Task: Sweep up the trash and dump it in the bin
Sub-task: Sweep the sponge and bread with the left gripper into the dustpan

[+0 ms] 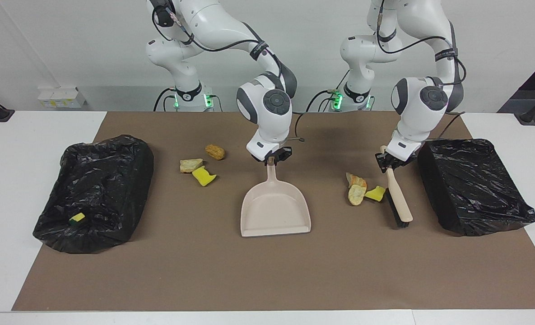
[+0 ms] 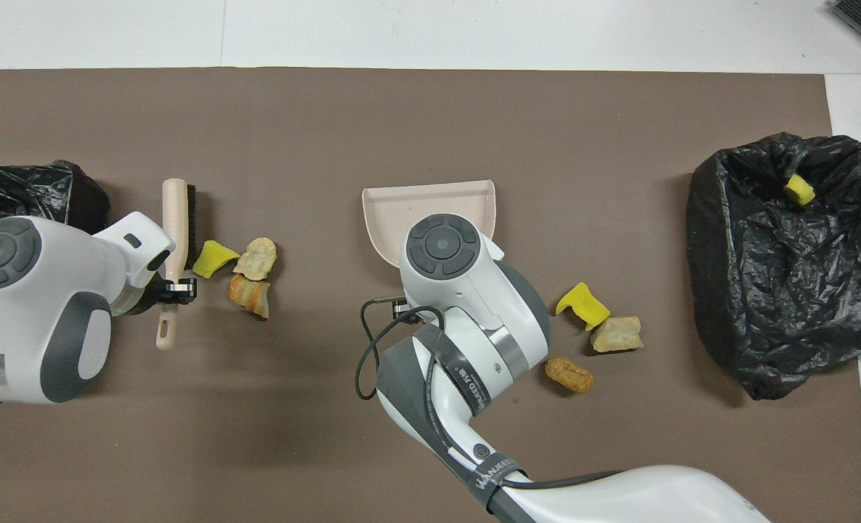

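Both grippers grip handles: right gripper (image 1: 272,159) clamps the beige plastic dustpan (image 1: 275,208), left gripper (image 1: 391,161) the beige black-bristled brush (image 1: 398,198). Yellow sponge touches its bristles, bread-like scraps (image 1: 361,189) just beyond; more scraps (image 1: 200,167) lie beside the black-lined bin (image 1: 95,194).

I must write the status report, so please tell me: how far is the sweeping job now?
Early stage. Done: one yellow scrap lies in the bin at the right arm's end. In hand: the left end effector grips the brush; the right end effector grips the dustpan. Left: both scrap piles lie unswept on the mat.
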Tool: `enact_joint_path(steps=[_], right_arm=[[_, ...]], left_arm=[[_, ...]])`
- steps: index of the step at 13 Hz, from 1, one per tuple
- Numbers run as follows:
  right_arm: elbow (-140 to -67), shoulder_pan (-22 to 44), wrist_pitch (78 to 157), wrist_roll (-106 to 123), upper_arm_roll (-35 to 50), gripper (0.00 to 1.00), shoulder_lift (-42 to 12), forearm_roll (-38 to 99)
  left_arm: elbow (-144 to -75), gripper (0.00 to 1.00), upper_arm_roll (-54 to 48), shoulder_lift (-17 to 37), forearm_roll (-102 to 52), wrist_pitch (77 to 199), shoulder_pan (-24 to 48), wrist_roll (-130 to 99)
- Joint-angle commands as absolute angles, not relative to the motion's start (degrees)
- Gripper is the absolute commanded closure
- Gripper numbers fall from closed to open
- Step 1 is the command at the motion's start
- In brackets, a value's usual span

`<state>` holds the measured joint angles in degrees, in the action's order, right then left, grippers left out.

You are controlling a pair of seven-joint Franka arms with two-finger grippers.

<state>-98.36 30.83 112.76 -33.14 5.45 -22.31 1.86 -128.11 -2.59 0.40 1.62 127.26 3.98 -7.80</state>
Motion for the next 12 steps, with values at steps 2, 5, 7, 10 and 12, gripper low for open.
enact_joint_path(steps=[2,5,7,10,12], right_arm=[[-98.97,31.11,113.56,-32.7,5.62,1.0,-20.92,-2.0],[-97.48,30.77,111.81,-25.78,5.63,1.0,-19.35,-3.25],[-97.56,28.4,110.84,-15.26,5.62,1.0,-17.06,-2.99],[-97.65,26.37,107.85,-1.01,5.62,1.0,-15.56,-2.55],[-97.91,26.02,107.67,8.48,5.54,1.0,-15.29,-3.43]], left_arm=[[-131.82,1.0,-2.64,-1.92,2.72,127.88,3.96,-7.65],[-133.85,1.0,-2.81,-3.16,2.64,127.88,4.39,-8.53],[-137.36,1.0,-2.9,-5.44,2.46,128.06,4.83,-8.53],[-139.39,1.0,-3.43,-6.76,1.15,127.62,6.14,-8.79],[-139.31,1.0,-3.51,-6.94,0.09,126.92,7.47,-8.79]])
